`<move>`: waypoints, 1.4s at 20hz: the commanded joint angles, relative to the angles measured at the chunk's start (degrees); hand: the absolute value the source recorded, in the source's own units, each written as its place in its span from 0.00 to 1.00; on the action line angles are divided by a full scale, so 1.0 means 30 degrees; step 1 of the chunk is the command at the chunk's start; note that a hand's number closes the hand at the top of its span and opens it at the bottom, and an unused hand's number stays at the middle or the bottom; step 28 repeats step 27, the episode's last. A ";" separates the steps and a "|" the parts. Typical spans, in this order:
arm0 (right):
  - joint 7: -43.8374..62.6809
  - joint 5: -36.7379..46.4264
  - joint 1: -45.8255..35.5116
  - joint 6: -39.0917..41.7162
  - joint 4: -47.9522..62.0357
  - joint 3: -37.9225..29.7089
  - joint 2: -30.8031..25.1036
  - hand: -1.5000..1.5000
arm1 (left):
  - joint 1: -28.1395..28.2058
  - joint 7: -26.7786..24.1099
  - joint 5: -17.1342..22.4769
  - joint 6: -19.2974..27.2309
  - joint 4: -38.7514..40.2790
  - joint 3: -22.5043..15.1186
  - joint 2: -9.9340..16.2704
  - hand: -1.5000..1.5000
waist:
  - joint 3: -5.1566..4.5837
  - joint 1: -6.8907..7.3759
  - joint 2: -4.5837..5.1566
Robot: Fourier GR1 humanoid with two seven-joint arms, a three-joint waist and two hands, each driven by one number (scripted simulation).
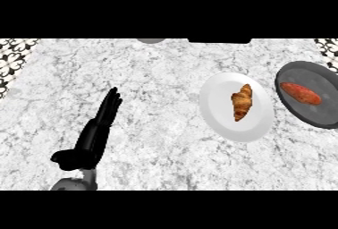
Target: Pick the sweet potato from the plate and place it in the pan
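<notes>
A reddish-orange sweet potato (302,93) lies inside the dark grey pan (323,117) at the right edge of the head view. Left of the pan, a white plate (224,120) holds a golden-brown croissant (242,102). My left hand (92,138) shows at the lower left, fingers straight and pointing up the counter, well away from plate and pan, holding nothing. My right hand does not show anywhere in the view.
The counter top (158,80) is white-grey marble. A patterned tile strip (14,56) runs along the left edge and the top right corner. A dark object (219,40) and a grey rounded one (152,40) sit at the far edge.
</notes>
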 commanded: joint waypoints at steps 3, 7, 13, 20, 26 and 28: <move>-0.3294 0.0101 0.1458 0.2837 -0.0700 0.0376 -0.0339 0.00 | 0.0761 -0.0358 -0.0127 0.0137 -0.0008 -0.0119 -0.0139 0.50 | -0.0030 -0.0050 -0.0087; -0.3331 0.0061 0.1854 0.2853 -0.0879 0.0603 -0.0245 0.00 | -0.0022 -0.0239 0.0443 -0.0416 0.0167 0.0522 0.0296 0.50 | -0.0005 -0.0003 -0.0017; -0.4632 -0.0035 0.3222 0.2664 -0.1328 0.0916 -0.0321 0.00 | -0.0129 0.0332 0.0225 -0.0219 -0.0107 0.0325 0.0177 0.50 | -0.0010 -0.0249 -0.0101; -0.5093 0.0182 0.3646 0.1026 -0.1425 0.1402 0.0069 0.00 | 0.0122 0.0262 0.0055 -0.0183 -0.0423 0.0218 0.0177 0.50 | -0.0019 -0.0116 -0.0129; -0.5733 0.0295 0.3807 -0.0226 -0.1609 0.1633 -0.0220 0.00 | 0.0443 0.0482 -0.0114 -0.0103 -0.0830 -0.0027 0.0123 0.50 | 0.0017 -0.0010 -0.0089; -0.5189 0.0193 0.3074 0.0500 -0.1799 0.1623 -0.1018 0.00 | 0.1044 -0.0075 -0.0347 0.0122 -0.0609 -0.0320 -0.0200 0.50 | -0.0036 -0.0017 -0.0149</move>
